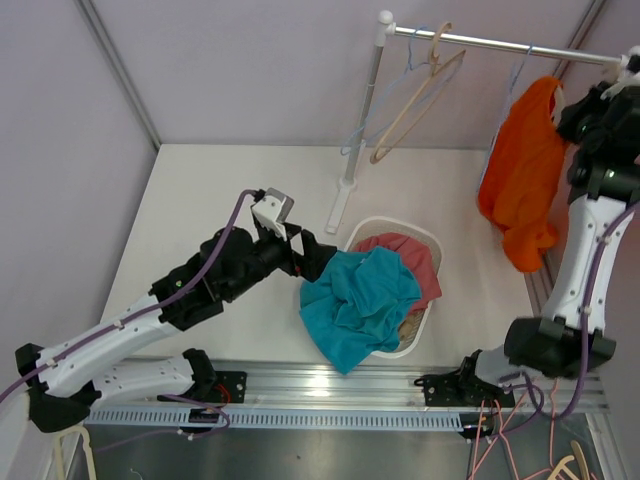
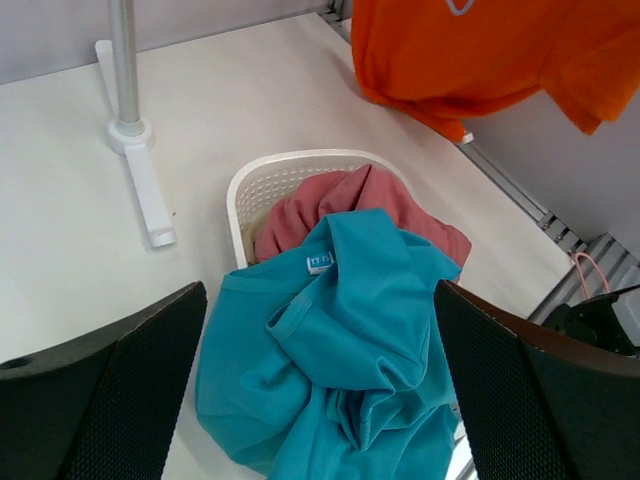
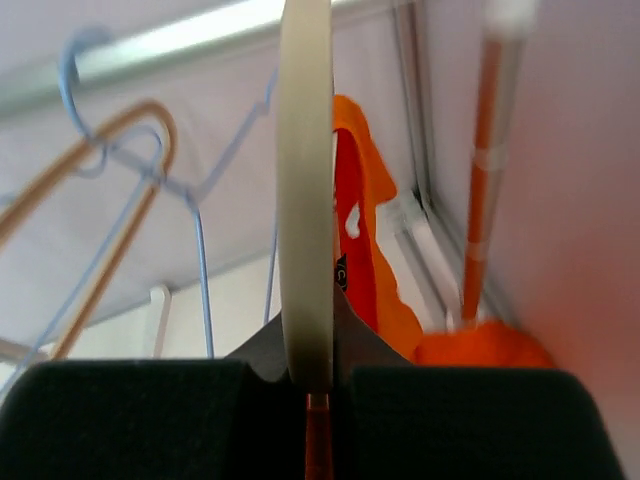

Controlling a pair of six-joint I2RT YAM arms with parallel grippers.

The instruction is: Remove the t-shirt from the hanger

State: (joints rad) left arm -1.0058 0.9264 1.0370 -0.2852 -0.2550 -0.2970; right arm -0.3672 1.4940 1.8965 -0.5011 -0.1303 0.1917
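An orange t-shirt [image 1: 520, 170] hangs at the right end of the rail [image 1: 500, 45], beside the right wall. My right gripper [image 1: 582, 105] is up against its top edge. In the right wrist view the gripper [image 3: 318, 375] is shut on a cream hanger [image 3: 305, 200] edge-on between the fingers, with the orange t-shirt [image 3: 360, 220] just behind it. My left gripper [image 1: 315, 262] is open and empty, well above the left rim of the basket. In the left wrist view [image 2: 320, 390] it is spread above a teal shirt [image 2: 340, 340].
A white basket [image 1: 420, 235] in mid-table holds the teal shirt [image 1: 360, 300] and a pink-red garment [image 1: 410, 255]. Empty tan [image 1: 415, 95] and blue [image 1: 375, 110] hangers hang on the rail's left part. The rack post and foot [image 1: 345, 190] stand behind the basket.
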